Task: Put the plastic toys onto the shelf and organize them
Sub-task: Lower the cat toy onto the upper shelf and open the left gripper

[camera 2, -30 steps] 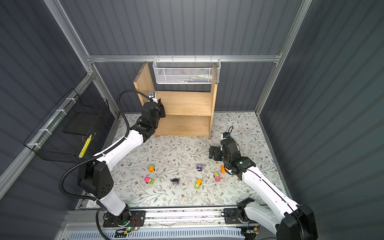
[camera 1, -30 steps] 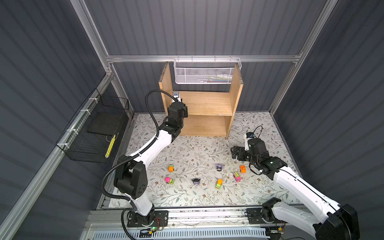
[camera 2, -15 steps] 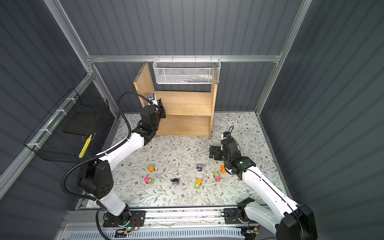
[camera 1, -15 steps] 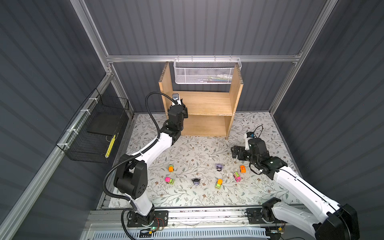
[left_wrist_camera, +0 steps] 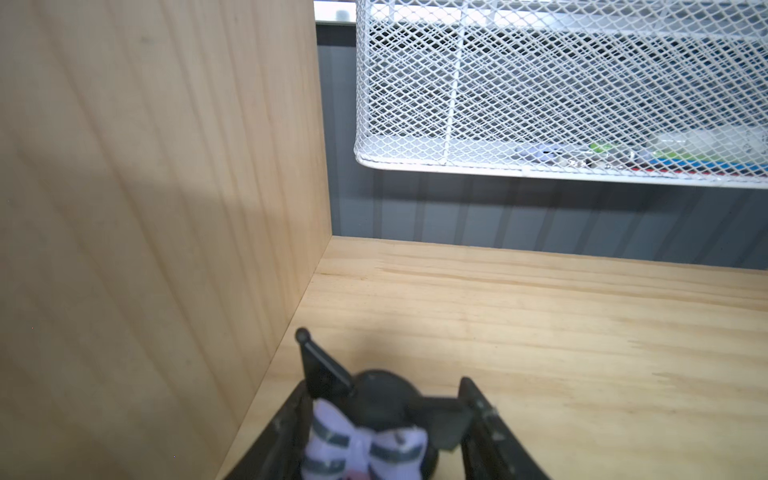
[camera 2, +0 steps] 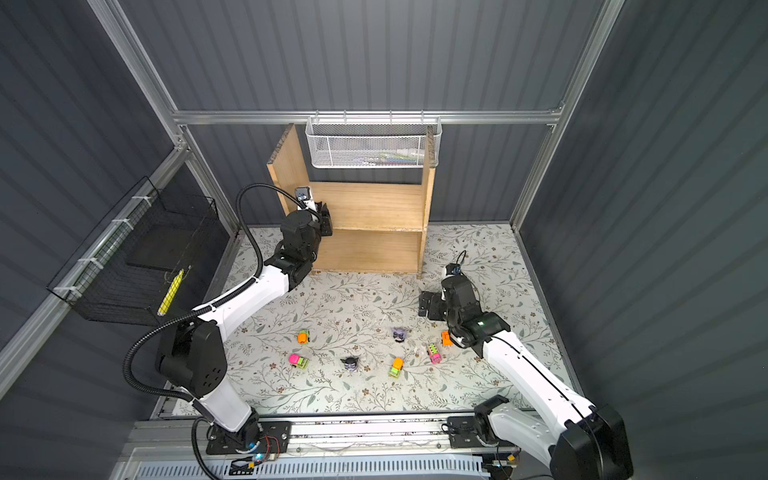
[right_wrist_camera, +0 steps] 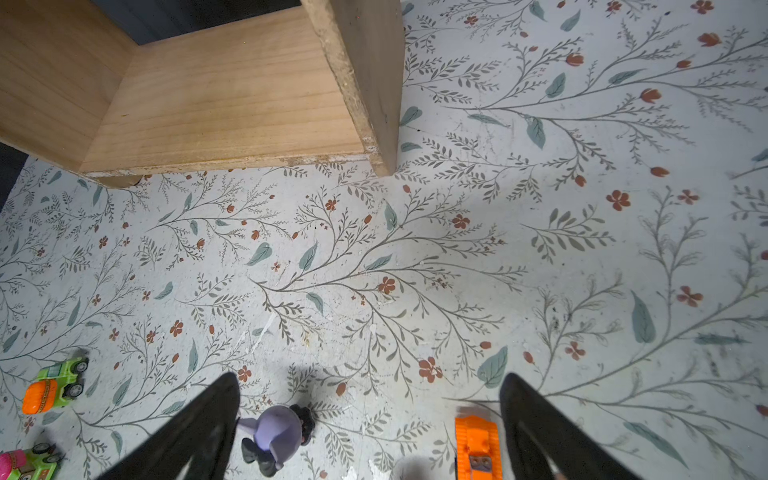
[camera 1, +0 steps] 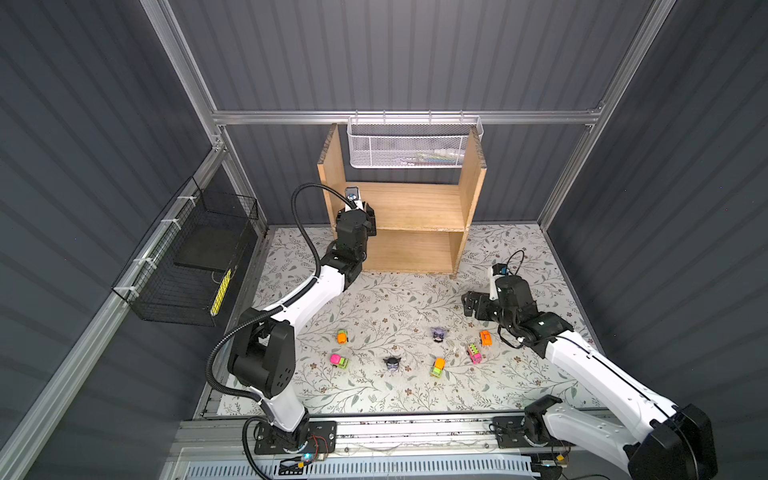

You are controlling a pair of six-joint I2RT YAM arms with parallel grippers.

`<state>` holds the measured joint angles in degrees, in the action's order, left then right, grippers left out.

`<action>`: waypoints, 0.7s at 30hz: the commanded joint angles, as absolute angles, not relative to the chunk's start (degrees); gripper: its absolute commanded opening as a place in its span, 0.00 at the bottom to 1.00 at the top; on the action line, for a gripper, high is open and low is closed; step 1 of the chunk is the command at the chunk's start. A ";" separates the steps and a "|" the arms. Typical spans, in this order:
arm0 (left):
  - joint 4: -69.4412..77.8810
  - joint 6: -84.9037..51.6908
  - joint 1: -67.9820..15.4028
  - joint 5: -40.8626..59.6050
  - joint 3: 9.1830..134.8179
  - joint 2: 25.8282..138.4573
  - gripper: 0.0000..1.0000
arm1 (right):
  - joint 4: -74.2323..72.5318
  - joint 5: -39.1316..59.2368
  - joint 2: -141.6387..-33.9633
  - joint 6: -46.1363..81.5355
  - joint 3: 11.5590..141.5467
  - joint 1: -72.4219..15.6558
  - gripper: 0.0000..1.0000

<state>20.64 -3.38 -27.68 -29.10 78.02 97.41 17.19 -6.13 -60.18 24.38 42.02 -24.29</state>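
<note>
Grey ribbed walls enclosed a floral mat point(camera 1: 374, 299), and the wooden shelf point(camera 1: 415, 208) stood at its far edge beneath a white mesh basket point(camera 1: 411, 145). A black wire basket point(camera 1: 187, 257) hung on the left wall.

The left gripper point(camera 1: 367, 211) reached onto the shelf's upper board at its left end, close to the left side panel. In the left wrist view a purple-and-black figurine point(left_wrist_camera: 365, 440) sat upright on that board between the jaws. Whether they clamped it or merely flanked it could not be told.

The right gripper point(camera 1: 471, 305) hovered over the right part of the mat, jaws spread wide and holding nothing. In the right wrist view a second figurine point(right_wrist_camera: 274, 436) lay on the mat just inside one finger, and an orange car point(right_wrist_camera: 478, 449) just inside the other.

More toys lay apart on the near half of the mat. From left to right these were an orange-and-green car point(camera 1: 341, 336), a pink-and-green car point(camera 1: 340, 361), a third figurine point(camera 1: 392, 363), an orange-and-lime car point(camera 1: 438, 367) and a pink car point(camera 1: 473, 353).
</note>
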 commanded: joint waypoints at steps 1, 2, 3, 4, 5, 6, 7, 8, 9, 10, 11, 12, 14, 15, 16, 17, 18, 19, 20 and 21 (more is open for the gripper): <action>21.56 -2.58 -27.51 -29.20 77.70 97.22 0.61 | 16.83 -6.01 -60.10 23.99 42.63 -24.17 0.96; 21.46 -2.51 -27.51 -29.24 77.70 97.21 0.62 | 16.85 -6.05 -60.09 23.99 42.63 -24.12 0.97; 21.37 -2.48 -27.51 -29.20 77.76 97.16 0.64 | 16.80 -5.98 -60.12 24.07 42.63 -24.15 0.97; 21.18 -2.45 -27.51 -29.18 77.86 97.12 0.66 | 16.85 -5.94 -60.12 24.05 42.63 -24.14 0.97; 21.00 -2.46 -27.51 -29.21 77.95 97.12 0.67 | 16.81 -5.92 -60.14 24.06 42.63 -24.15 0.97; 20.96 -2.46 -27.51 -29.19 77.95 97.03 0.68 | 16.76 -5.86 -60.12 24.08 42.54 -24.11 0.97; 20.87 -2.29 -27.51 -29.16 77.95 96.94 0.70 | 16.79 -5.86 -60.20 23.99 42.63 -24.10 0.97; 20.71 -2.21 -27.51 -29.26 77.99 96.94 0.71 | 16.85 -5.80 -60.21 23.98 42.64 -24.09 0.97; 20.67 -2.26 -27.50 -29.27 77.96 96.86 0.71 | 16.84 -5.65 -60.21 23.98 42.67 -24.06 0.97; 20.50 -2.08 -27.50 -29.28 78.04 96.77 0.71 | 16.87 -5.58 -60.16 23.92 42.63 -24.02 0.97; 20.33 -1.98 -27.51 -29.48 78.11 96.77 0.71 | 16.84 -5.52 -60.12 23.97 42.63 -24.03 0.97; 20.42 -2.12 -27.47 -29.48 78.01 96.52 0.73 | 16.85 -5.51 -60.07 23.97 42.63 -24.06 0.97; 20.57 -1.85 -27.51 -29.56 77.91 96.31 0.75 | 16.85 -5.25 -60.03 23.85 42.54 -24.07 0.97; 20.29 -1.91 -27.51 -29.46 77.96 96.23 0.75 | 16.80 -5.02 -60.03 23.81 42.54 -24.05 0.97; 20.15 -1.88 -27.51 -29.52 78.12 96.17 0.76 | 16.79 -4.92 -60.03 23.81 42.54 -24.06 0.97; 20.04 -1.84 -27.51 -29.60 78.08 96.06 0.77 | 16.72 -4.84 -60.03 23.80 42.54 -24.07 0.97; 19.92 -1.85 -27.49 -29.61 78.11 95.93 0.78 | 16.74 -4.60 -60.03 23.82 42.54 -24.03 0.98; 19.82 -1.76 -27.51 -29.59 78.12 95.76 0.78 | 16.69 -4.37 -60.03 23.68 42.54 -24.02 0.98; 19.77 -1.74 -27.51 -29.63 78.07 95.52 0.78 | 16.69 -4.24 -60.04 23.73 42.54 -24.07 0.98; 19.70 -1.76 -27.51 -29.83 78.04 95.37 0.78 | 16.59 -4.16 -59.96 23.66 42.54 -24.03 0.98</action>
<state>20.32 -2.94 -27.68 -29.15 78.02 97.36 17.17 -4.99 -60.18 24.34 42.02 -24.25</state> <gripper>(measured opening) 0.782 0.975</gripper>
